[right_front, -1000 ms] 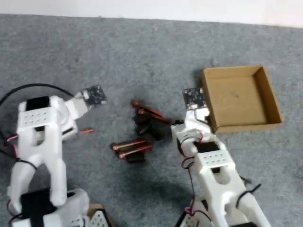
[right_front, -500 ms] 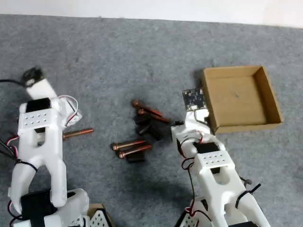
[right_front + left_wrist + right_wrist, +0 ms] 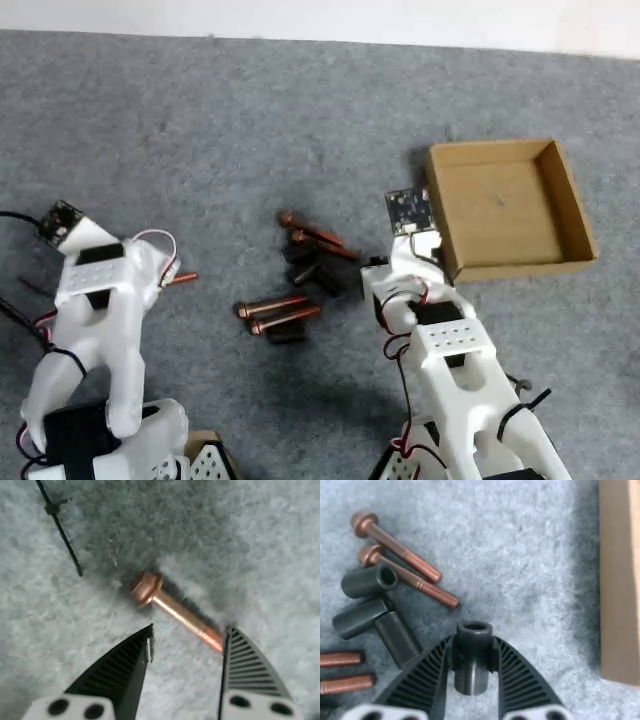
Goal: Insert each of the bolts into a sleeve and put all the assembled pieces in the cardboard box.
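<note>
Resting on the grey bench (image 3: 300, 110), my two white arms are the biggest things here. My right arm (image 3: 450, 345) stands just beside a corner of the cardboard box (image 3: 520, 268), and my left arm (image 3: 100, 310) is well apart from the box, beyond the pile of parts (image 3: 300, 275). The box lies flat and open-topped, with bare cardboard inside. My right fingers (image 3: 472, 645) are clenched on a dark sleeve (image 3: 471, 670), whose open end is turned towards my wrist camera; it is near the box wall and apart from it. Farther from the box than that sleeve, the pile holds a pair of bolts (image 3: 410, 577) lying side by side, three loose sleeves (image 3: 369, 580) on their sides just beside them, and two more bolts (image 3: 345, 683) farther out again. My left fingers (image 3: 189, 628) are released and spread wide over a single copper-coloured bolt (image 3: 175, 612). Of all the parts, this one lies farthest from the box. It rests flat on the bench, its threaded tip close by one finger and its flanged head pointing away from both. I cannot tell whether the tip touches that finger.
</note>
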Tool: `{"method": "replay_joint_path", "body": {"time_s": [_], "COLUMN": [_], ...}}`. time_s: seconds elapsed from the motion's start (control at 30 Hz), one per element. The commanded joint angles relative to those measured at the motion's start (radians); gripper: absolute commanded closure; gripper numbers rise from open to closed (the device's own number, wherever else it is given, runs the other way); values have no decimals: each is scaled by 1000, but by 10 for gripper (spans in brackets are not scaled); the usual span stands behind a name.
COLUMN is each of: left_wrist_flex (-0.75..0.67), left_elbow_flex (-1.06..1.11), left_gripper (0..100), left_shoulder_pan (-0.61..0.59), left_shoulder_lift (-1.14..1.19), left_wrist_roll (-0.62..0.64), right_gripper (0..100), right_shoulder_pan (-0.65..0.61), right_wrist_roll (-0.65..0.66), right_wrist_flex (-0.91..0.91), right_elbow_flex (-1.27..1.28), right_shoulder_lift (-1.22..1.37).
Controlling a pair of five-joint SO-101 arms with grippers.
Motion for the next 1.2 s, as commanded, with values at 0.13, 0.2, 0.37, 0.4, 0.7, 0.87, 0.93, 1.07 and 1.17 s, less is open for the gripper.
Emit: {"method": "replay_joint_path", "body": {"time_s": [0.13, 0.2, 0.37, 0.4, 0.7, 0.87, 0.93, 1.07, 1.17], "left_wrist_flex": [-140, -155, -130, -106, -54, -54, -54, -55, -55], "left_elbow_flex": [36, 28, -64, -79, -125, -127, -127, -127, -127], "left_gripper": [787, 787, 787, 787, 787, 787, 787, 902, 988], "left_shoulder_pan": [16, 16, 15, 13, 8, 10, 10, 8, 8], "left_shoulder_lift": [-15, 25, 139, 154, 213, 231, 237, 240, 240], "left_wrist_roll": [54, 54, 55, 57, 58, 58, 58, 58, 58], "right_gripper": [994, 994, 994, 994, 994, 994, 994, 994, 994], "right_shoulder_pan": [15, 15, 15, 15, 15, 15, 15, 15, 15], "right_wrist_roll": [12, 12, 12, 12, 12, 12, 12, 12, 12], "right_wrist_flex": [-25, -25, -25, -25, -25, -25, -25, -25, -25], "right_elbow_flex": [-4, -4, -4, -4, -4, -2, -2, -2, -2], "right_shoulder_lift": [-27, -27, -27, -27, -27, -27, -27, -27, -27]}}
